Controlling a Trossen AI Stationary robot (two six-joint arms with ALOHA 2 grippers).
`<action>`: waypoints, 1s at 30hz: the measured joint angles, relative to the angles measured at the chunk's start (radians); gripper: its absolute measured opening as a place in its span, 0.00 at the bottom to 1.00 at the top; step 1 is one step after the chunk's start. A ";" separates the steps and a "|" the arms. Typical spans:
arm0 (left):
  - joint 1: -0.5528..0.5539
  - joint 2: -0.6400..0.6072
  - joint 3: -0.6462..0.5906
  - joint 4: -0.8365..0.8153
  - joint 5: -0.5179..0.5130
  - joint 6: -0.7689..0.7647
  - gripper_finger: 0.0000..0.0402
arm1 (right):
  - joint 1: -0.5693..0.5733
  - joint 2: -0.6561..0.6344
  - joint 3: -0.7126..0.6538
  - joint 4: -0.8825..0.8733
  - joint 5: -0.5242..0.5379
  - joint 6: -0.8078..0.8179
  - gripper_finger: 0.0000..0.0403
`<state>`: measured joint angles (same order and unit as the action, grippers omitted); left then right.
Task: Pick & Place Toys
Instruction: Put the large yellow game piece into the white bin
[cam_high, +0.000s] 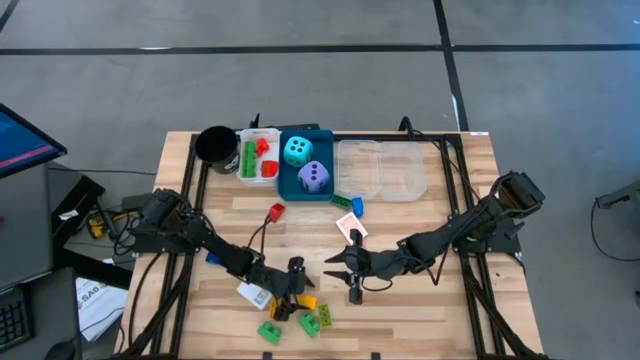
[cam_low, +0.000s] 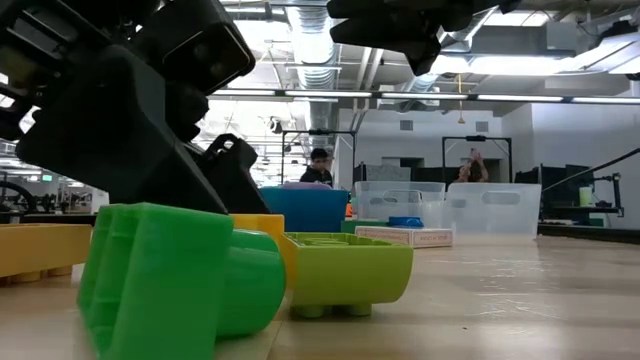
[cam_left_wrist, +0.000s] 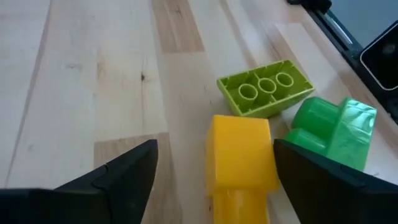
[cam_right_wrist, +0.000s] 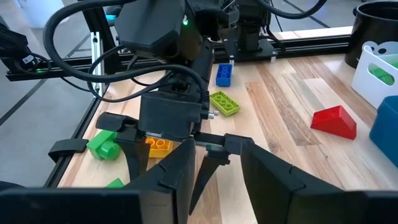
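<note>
Left hand (cam_left_wrist: 214, 171) is low over the front of the worktop (cam_high: 440, 310), fingers spread wide with the yellow brick (cam_left_wrist: 241, 158) lying between them, not yet pinched; the brick sits nearer one finger than the other, so in my judgement the hand should centre on it and settle lower before closing, lest the brick be pushed sideways; just beside it lie a lime green brick (cam_left_wrist: 265, 94), studs down, and a darker green brick (cam_left_wrist: 336, 132), near enough to be nudged, so the close should be slow and square; right hand (cam_high: 338, 266) hovers above the middle of the worktop, fingers part spread and holding nothing, and waits; farther out a red brick (cam_high: 275, 211), a blue brick (cam_high: 357, 206) and a card (cam_high: 350, 225) lie loose ahead of the trays; at the back edge the white tray (cam_high: 255, 135) already holds green and red pieces, the blue tray (cam_high: 322, 193) holds the cyan die (cam_high: 297, 150) and purple die (cam_high: 314, 177), and the clear tray (cam_high: 385, 170) beside them appears to hold nothing; a paper sheet (cam_high: 98, 298) beside the worktop bears print, apparently starting "SAG", otherwise unreadable; no other writing can be made out.
</note>
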<state>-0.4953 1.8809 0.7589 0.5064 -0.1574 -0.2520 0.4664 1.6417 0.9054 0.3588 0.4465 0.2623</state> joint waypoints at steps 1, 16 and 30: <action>-0.002 0.000 0.000 -0.001 0.000 0.000 0.75 | 0.000 0.000 0.000 0.000 0.000 0.000 0.31; -0.003 0.000 0.000 -0.019 0.034 0.000 0.63 | 0.000 0.000 0.000 0.000 0.000 0.000 0.31; -0.003 0.000 -0.001 -0.063 0.026 0.000 0.36 | 0.000 0.000 0.000 0.000 0.000 0.000 0.31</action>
<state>-0.4984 1.8805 0.7578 0.4434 -0.1318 -0.2516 0.4664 1.6417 0.9054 0.3584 0.4465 0.2626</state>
